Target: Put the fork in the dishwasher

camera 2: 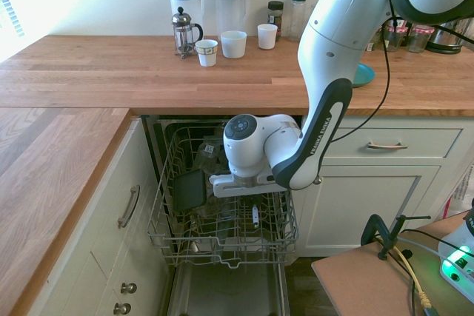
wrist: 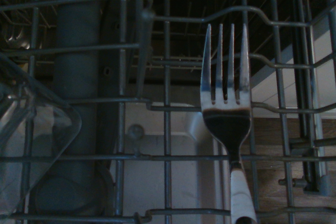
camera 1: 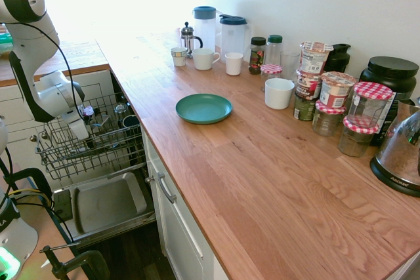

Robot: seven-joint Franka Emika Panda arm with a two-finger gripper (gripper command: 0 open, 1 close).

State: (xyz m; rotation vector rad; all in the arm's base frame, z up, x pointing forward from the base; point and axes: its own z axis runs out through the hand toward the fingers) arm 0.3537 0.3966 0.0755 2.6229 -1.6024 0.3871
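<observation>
The pincer (camera 2: pixel 254 199), clamped on the fork (wrist: pixel 227 98), hangs inside the dishwasher (camera 2: pixel 222 246) rack; thread the tines between wires before letting go.

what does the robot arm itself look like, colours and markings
A glossy white arm of rounded segments with dark grey joint caps and a dark stripe along one link bearing white lettering. A black cable runs along it. The white gripper sits below a round grey-capped wrist.

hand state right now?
Hand: closed on the slim shiny silver metal fork, held about level over the grey wire dishwasher rack.
</observation>
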